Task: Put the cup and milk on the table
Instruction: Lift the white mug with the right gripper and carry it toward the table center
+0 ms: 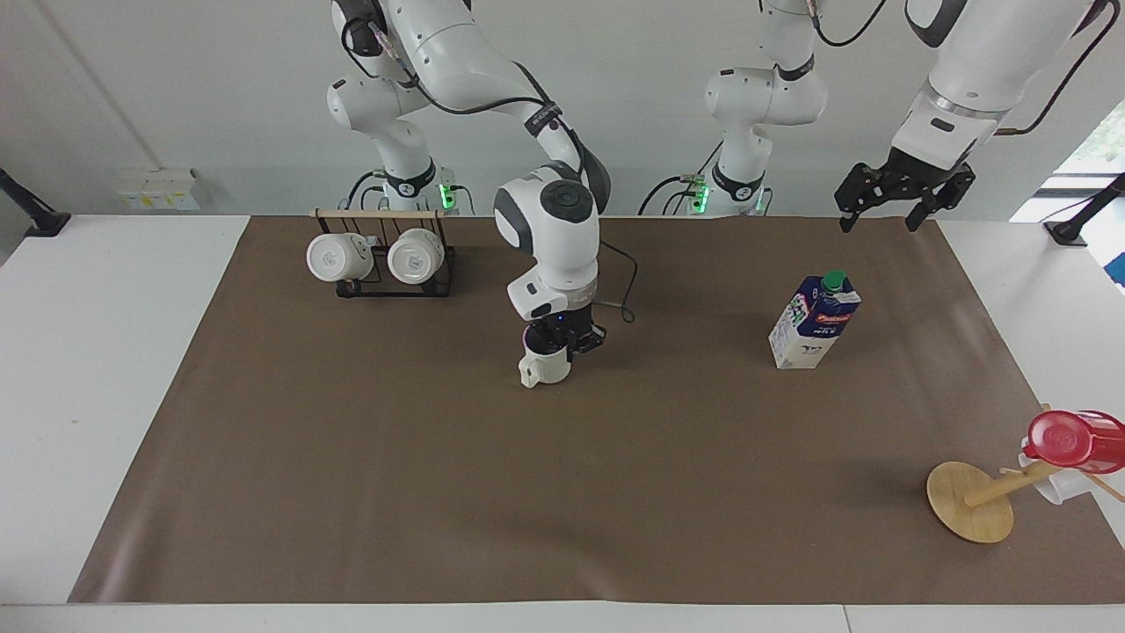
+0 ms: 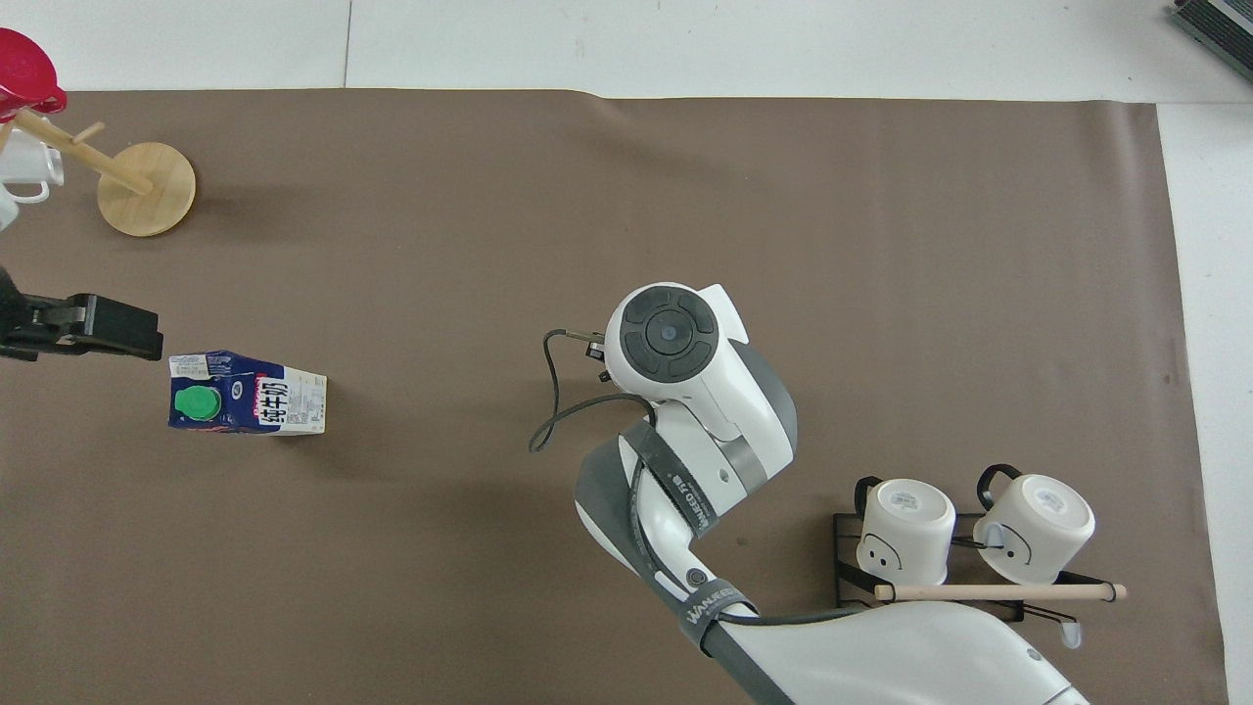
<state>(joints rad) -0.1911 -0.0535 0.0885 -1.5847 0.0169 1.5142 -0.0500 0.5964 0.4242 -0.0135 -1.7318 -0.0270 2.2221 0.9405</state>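
Mostly brown sheet (image 1: pixel 562 492) over white table (image 1: pixel 114 369)

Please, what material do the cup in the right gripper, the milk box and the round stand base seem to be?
The cup, gripped at its rim by the right gripper, looks like glazed ceramic: cream-white, thick-walled, smooth. The milk looks like coated paperboard: folded edges, printed faces, and a green cap, probably plastic. The round stand base looks like pale wood with a matte finish.
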